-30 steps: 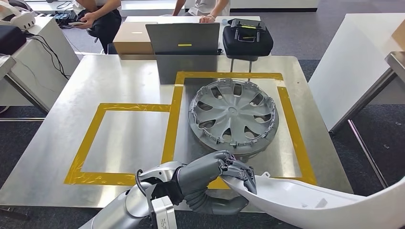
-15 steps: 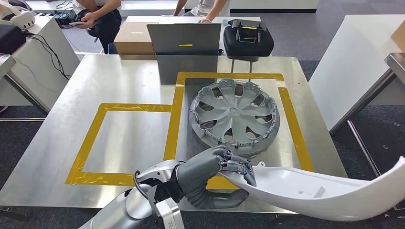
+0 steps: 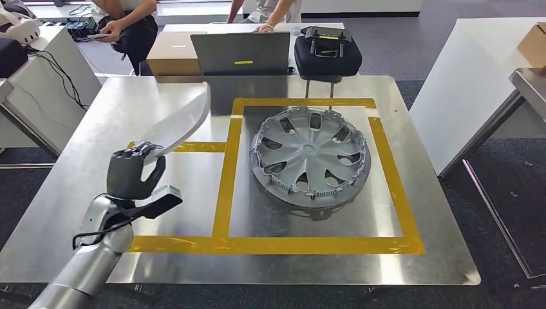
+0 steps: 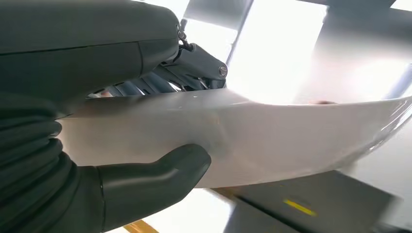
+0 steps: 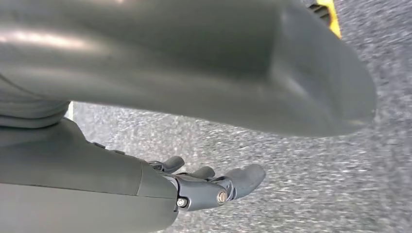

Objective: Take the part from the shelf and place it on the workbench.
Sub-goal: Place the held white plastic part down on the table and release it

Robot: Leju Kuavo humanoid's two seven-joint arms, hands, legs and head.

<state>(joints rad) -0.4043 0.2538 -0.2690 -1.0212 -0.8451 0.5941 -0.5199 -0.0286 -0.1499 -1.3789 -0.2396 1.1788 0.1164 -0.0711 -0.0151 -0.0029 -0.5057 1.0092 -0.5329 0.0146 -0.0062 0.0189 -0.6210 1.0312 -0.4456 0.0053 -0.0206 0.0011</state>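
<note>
Inspector: Starting at the left of the head view. The left hand [image 3: 132,174] grips one end of the white curved part [image 3: 183,122], fingers over the top edge; in the left wrist view the thumb [image 4: 160,179] sits under the panel [image 4: 272,141]. The part is held up over the left yellow-taped square [image 3: 122,193] of the bench [image 3: 77,148], not resting on it.

Clerk: And its lie?

Inspector: Long axis runs from lower left to upper right of the frame, free tip pointing toward the laptop [image 3: 241,55] at top centre. It bows along its length.

Clerk: The risk?

Inspector: My judgement: a long panel held at one end only can twist or slip in the grasp, and the free tip may swing into the laptop or the cardboard box [image 3: 172,55]. Lowered askew, it could overlap the tape toward the hubcap [image 3: 309,158] in the right-hand square.

Clerk: The right hand?

Inspector: The right hand [image 5: 214,187] holds nothing, fingers loosely spread, above grey carpet [image 5: 291,194].
</note>
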